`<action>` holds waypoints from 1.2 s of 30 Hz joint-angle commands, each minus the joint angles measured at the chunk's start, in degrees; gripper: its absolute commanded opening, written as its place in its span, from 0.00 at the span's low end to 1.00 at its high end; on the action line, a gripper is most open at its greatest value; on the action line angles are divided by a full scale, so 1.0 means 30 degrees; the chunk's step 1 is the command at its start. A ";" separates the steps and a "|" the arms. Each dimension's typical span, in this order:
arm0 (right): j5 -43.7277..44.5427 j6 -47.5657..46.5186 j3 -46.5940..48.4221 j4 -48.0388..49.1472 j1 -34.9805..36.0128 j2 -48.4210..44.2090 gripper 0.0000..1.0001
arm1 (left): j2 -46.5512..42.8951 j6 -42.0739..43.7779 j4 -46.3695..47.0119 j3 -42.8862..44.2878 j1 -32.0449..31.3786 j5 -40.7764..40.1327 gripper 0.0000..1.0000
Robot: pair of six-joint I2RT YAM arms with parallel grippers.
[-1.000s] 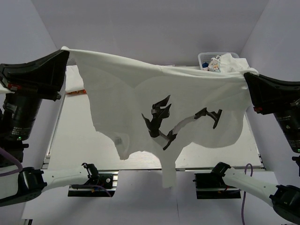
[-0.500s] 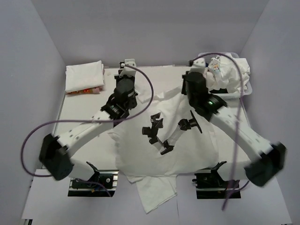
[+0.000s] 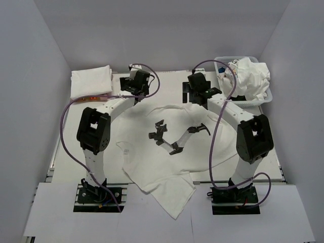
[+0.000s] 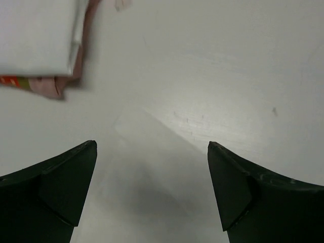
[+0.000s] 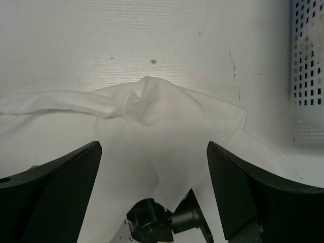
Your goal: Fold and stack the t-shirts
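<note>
A white t-shirt (image 3: 152,162) with a black chest print (image 3: 169,139) lies spread and rumpled on the table, its near end hanging over the front edge. Both arms reach to the shirt's far edge. My left gripper (image 3: 134,82) (image 4: 152,146) is open over bare table, holding nothing. My right gripper (image 3: 195,85) (image 5: 154,145) is open too, above a bunched corner of the shirt (image 5: 162,116), not gripping it. A folded white t-shirt stack (image 3: 91,82) (image 4: 35,38) sits at the far left corner.
A white lattice basket (image 3: 263,98) (image 5: 306,61) at the far right holds crumpled white shirts (image 3: 250,76). Purple cables loop off both arms. The white table (image 3: 86,121) is bounded by walls left, right and behind.
A second ago both grippers held the shirt stretched up high. They have swung down to the far side and opened, and the shirt now lies on the table.
</note>
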 commanded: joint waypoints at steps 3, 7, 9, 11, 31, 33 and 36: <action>-0.0473 0.0293 -0.1424 -0.0877 -0.0342 -0.0775 0.90 | -0.3479 -0.3837 -0.1945 -0.4531 -0.0324 0.2442 1.00; -0.1203 0.0849 -0.2916 -0.0882 -0.0430 -0.0393 0.85 | -0.5180 -0.4690 -0.1278 -0.8140 -0.0532 0.3292 1.00; -0.2432 0.0850 -0.3299 -0.0793 -0.0488 0.0132 0.82 | -0.6353 -0.5421 -0.1273 -0.9982 -0.0532 0.3850 1.00; -0.2962 0.0907 -0.3301 -0.0531 -0.0547 0.0774 0.80 | -0.7405 -0.5688 -0.0401 -1.1827 -0.0532 0.4435 1.00; -0.0386 0.1319 -0.2305 -0.0177 -0.1192 0.0869 0.18 | -0.6972 -0.5981 0.0514 -1.4564 -0.0532 0.3270 1.00; -0.0298 0.1144 -0.2217 -0.0410 -0.1279 0.0809 0.18 | -0.6798 -0.6186 0.0282 -1.4564 -0.0356 0.3032 1.00; -0.0123 0.1143 -0.2012 -0.0384 -0.1367 0.0955 0.20 | -0.6532 -0.6682 -0.0711 -1.3953 -0.0356 0.1661 1.00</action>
